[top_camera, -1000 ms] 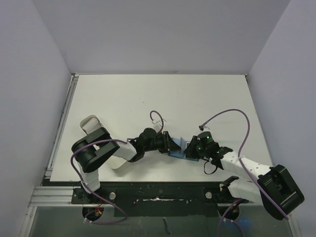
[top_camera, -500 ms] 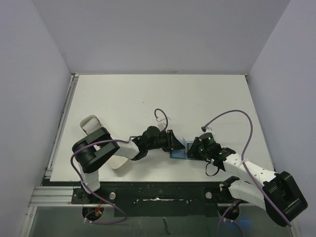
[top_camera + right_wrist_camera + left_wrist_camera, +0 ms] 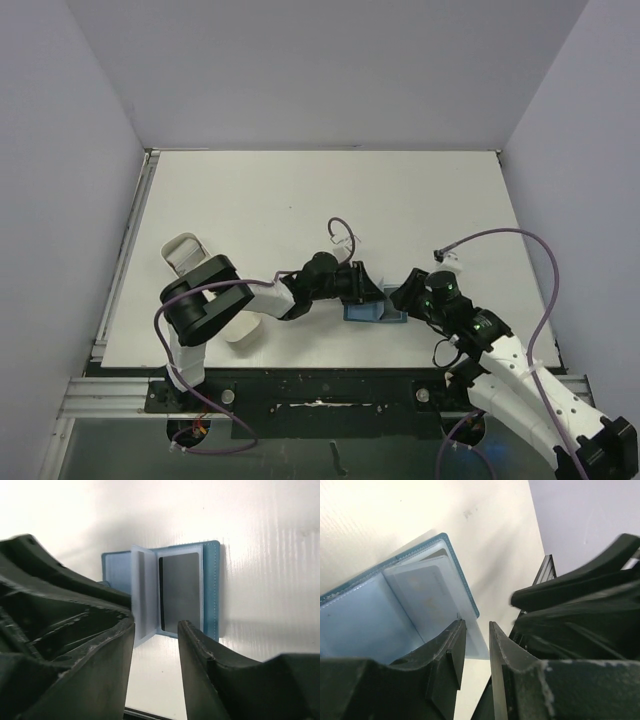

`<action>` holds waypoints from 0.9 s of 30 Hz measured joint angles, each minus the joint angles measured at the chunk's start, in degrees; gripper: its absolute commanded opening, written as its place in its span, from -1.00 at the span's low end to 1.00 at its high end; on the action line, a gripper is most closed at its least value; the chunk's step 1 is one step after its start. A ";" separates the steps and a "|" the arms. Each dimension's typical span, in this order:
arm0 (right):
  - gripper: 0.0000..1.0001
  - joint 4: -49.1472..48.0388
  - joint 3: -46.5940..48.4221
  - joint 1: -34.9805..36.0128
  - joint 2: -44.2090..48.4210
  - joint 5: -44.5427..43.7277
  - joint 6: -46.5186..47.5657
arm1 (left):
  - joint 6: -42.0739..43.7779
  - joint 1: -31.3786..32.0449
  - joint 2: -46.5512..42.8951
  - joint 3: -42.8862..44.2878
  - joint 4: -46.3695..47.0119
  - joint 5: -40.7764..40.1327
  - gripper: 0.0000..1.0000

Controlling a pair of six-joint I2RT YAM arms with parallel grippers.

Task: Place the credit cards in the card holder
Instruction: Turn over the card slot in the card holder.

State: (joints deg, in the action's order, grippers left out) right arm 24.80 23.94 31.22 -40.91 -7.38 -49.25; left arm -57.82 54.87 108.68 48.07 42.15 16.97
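Card holder (image 3: pixel 370 312): teal, lying open on the desk (image 3: pixel 300 200) between the two hands. Grey credit card (image 3: pixel 180 590) lodged in a clear sleeve. Left hand (image 3: pixel 475 650): narrowly parted, nothing visibly pinched. Right hand (image 3: pixel 155 630): spread, empty. Risk: a finger snagging the loose sleeve may drag the card out. Further cards unseen; snap stud hidden.

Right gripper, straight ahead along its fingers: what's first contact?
The right gripper would likely meet the open card holder first, at its clear sleeve beside a card; depth unclear.
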 measured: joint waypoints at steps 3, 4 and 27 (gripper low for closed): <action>-0.09 2.95 1.22 0.00 4.33 -1.22 -0.59 | 0.17 0.33 1.18 0.72 -1.03 -0.04 -0.49; -0.08 3.69 1.68 0.00 5.33 -1.55 -0.76 | 0.26 0.33 1.22 0.74 -1.40 -0.09 -0.48; 0.19 9.66 3.85 0.00 11.17 -2.75 -0.55 | 3.50 0.85 1.81 3.74 -5.16 -2.95 -0.31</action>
State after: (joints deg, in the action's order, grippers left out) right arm 34.46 27.79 31.22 -29.74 -10.13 -49.80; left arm -54.33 55.72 110.50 51.81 36.99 14.02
